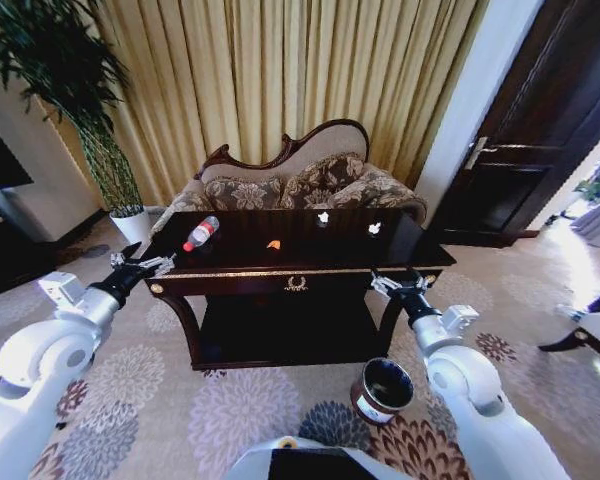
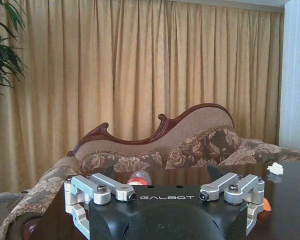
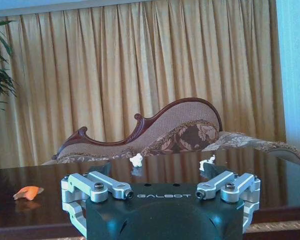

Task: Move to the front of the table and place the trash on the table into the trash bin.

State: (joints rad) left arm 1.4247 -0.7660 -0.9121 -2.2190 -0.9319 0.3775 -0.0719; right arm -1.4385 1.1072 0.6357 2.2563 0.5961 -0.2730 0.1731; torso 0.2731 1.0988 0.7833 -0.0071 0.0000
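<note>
1. Here's the table (image 1: 300,262), dark and glossy, square in front of the robot, with the sofa (image 1: 290,180) right behind it and gold curtains (image 1: 280,70) beyond.
2. On top, the bottle (image 1: 201,233) lies on its side near the left end, red cap pointing toward the front-left corner.
3. The orange scrap (image 1: 273,244) sits near the middle, and two white wrapper bits (image 1: 323,217) and (image 1: 374,228) lie farther right, toward the back.
4. The left gripper (image 1: 142,265) hangs just off the table's front-left corner, jaws spread wide; from its wrist the red cap (image 2: 137,179) peeks between them.
5. The right gripper (image 1: 398,284) holds at the front-right edge, jaws apart too, gripping nothing.
6. The trash bin (image 1: 383,389) stands on the carpet (image 1: 180,410) before the right leg, possibly tilted slightly.
</note>
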